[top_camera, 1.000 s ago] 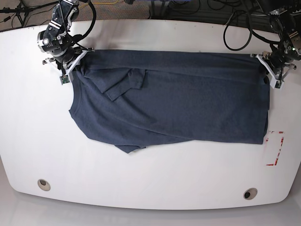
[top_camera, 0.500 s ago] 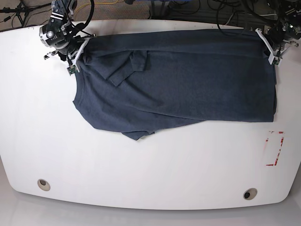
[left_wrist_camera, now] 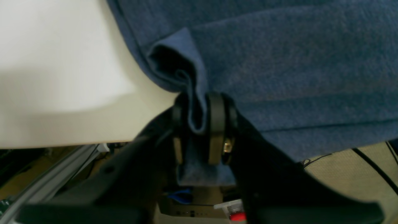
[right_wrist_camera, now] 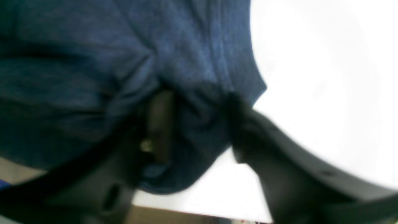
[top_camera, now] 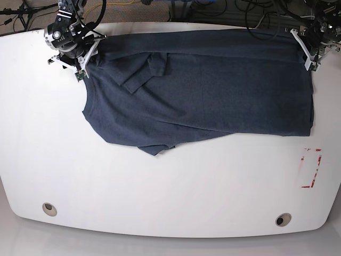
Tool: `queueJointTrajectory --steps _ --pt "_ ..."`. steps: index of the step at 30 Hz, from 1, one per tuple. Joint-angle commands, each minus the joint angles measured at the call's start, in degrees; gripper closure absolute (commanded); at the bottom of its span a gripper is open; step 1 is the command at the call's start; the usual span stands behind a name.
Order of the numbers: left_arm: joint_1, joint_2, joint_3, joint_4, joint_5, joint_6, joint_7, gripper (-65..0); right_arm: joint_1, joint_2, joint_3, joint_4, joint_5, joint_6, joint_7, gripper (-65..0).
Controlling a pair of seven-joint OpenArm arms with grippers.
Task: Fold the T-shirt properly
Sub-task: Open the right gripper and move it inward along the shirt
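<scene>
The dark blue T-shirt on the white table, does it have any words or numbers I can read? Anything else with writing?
None can be read.
Dark heathered navy-blue T-shirt: no lettering shows on the side facing up.
Red-and-white rectangle marking on the white table: no letters can be made out.

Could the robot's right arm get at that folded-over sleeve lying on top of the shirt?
Probably yes. The right gripper sits at the T-shirt's far corner, and the sleeve lies uncovered close by, nothing between. Shirt cloth still sits between its jaws, though.
</scene>
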Motion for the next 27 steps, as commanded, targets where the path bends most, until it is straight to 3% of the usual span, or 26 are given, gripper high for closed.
queueJointTrajectory --steps 1,6,13,20,23,27 --pt "-1.10 -1.07 -0.20 1.07 0.27 0.12 -0.60 -13.1 -0.98 0.08 0.29 1.98 -0.69 0.03 -1.12 -34.6" --pt "-2.33 -2.03 -0.11 1.59 -0.08 0.12 -0.51 -23.6 -1.86 -0.19 0.38 5.67 -0.07 0.03 -1.04 -37.9" --pt "-4.18 -2.12 -0.11 5.73 -0.08 0.12 -0.42 -36.7 2.10 -0.27 0.46 7.08 0.01 0.03 -1.04 -37.6" --pt "-7.60 -2.12 -0.20 7.04 -0.17 0.12 1.34 -36.8 6.32 -0.36 0.29 6.99 2.04 0.03 -1.12 -37.4" --pt "-10.51 -2.12 -0.55 7.04 -0.08 0.12 4.06 -36.8 7.81 -0.36 0.29 6.90 6.61 0.03 -1.83 -37.4" --pt "-13.49 -2.12 -0.55 7.04 0.09 0.12 6.70 -36.7 10.27 -0.36 0.11 6.82 14.69 0.03 -7.19 -37.4"
